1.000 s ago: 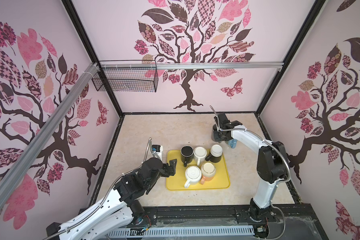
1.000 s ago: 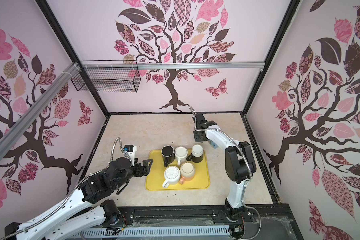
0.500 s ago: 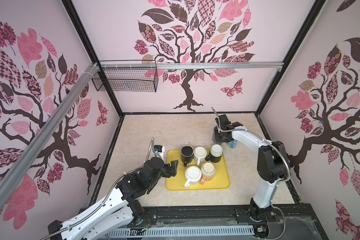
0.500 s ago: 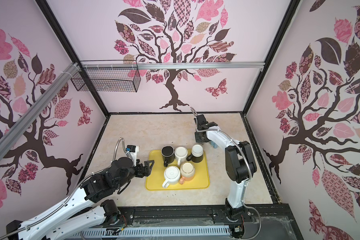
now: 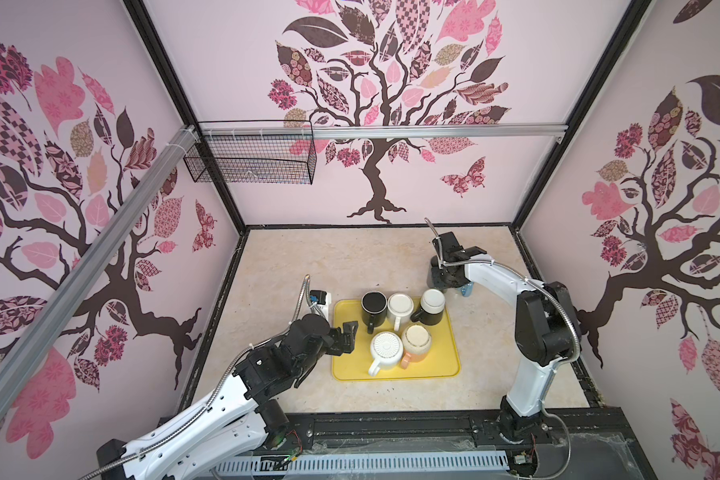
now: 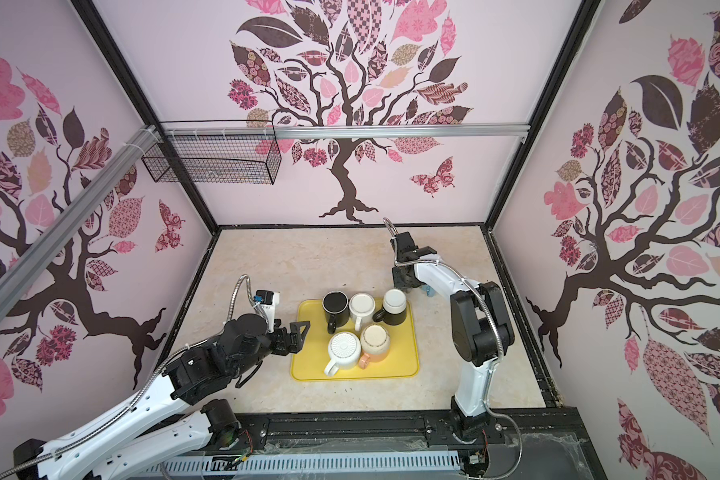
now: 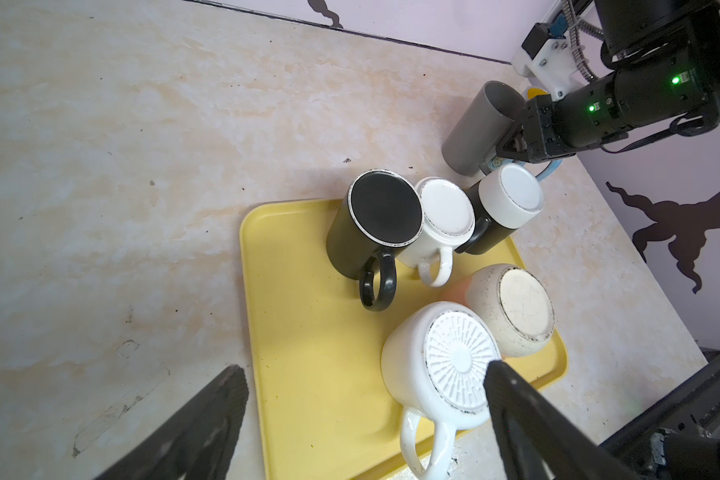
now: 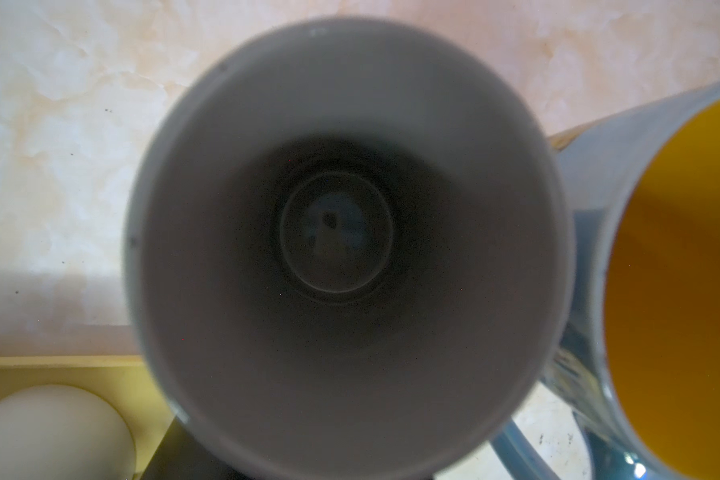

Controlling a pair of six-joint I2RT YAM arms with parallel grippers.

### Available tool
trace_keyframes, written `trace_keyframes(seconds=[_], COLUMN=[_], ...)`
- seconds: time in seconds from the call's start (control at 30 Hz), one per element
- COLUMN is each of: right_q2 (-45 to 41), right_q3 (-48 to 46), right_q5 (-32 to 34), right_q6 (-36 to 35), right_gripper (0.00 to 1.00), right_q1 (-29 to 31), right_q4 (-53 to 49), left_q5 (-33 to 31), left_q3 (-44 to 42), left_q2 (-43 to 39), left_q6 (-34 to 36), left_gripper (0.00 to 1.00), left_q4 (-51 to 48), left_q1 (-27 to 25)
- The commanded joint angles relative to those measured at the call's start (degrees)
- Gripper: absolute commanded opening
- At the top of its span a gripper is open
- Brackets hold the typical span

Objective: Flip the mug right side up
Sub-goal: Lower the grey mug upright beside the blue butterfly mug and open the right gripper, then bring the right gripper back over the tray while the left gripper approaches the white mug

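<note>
Just in front of me the left gripper hangs with its jaws spread wide over the nine o'clock edge of the yellow tray, just beside the ribbed white mug. That mug and four others sit bottom-up on the tray. Off the tray's one o'clock corner the grey mug is mouth up, with the right gripper clamped against its side. A blue mug sits close at the grey one's three o'clock.
</note>
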Motion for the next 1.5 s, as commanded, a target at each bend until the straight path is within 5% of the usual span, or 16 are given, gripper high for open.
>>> trace_keyframes(seconds=[0.0, 0.37, 0.77, 0.93, 1.13, 1.27, 1.47], right_q2=[0.18, -3.05, -15.81, -22.53, -30.02, -36.59, -43.77], right_q3=[1.28, 0.92, -2.37, -5.09, -11.84, -16.01, -20.96], right_q5=[0.36, -1.0, 1.99, 8.86, 20.77, 16.82, -2.9], right_q6=[0.1, 1.82, 3.26, 3.18, 4.26, 5.87, 11.99], right_gripper=[0.04, 0.35, 0.41, 0.42, 0.47, 0.48, 0.48], right_q1=[-0.53, -0.56, 0.42, 7.22, 24.98, 31.11, 32.01], right_q4=[2.71, 1.22, -2.52, -2.99, -0.57, 2.83, 6.17], left_q5=[0.31, 0.81, 1.9, 2.25, 2.93, 3.6, 5.23], left_q3=[-1.36, -1.53, -2.7, -3.38, -4.2, -5.57, -7.26], left_q2=[-0.51, -1.5, -2.73, -3.13, -5.68, -7.24, -8.96], left_q6=[-0.36, -0.02, -0.11, 0.27, -0.66, -1.35, -3.58], left_gripper=[0.92, 0.92, 0.91, 0.9, 0.89, 0.89, 0.87], left_q4=[0.3, -0.19, -0.63, -1.3, -3.56, -5.27, -7.57], left_q1=[0.03, 0.03, -0.06, -0.08, -0.06, -0.21, -1.41])
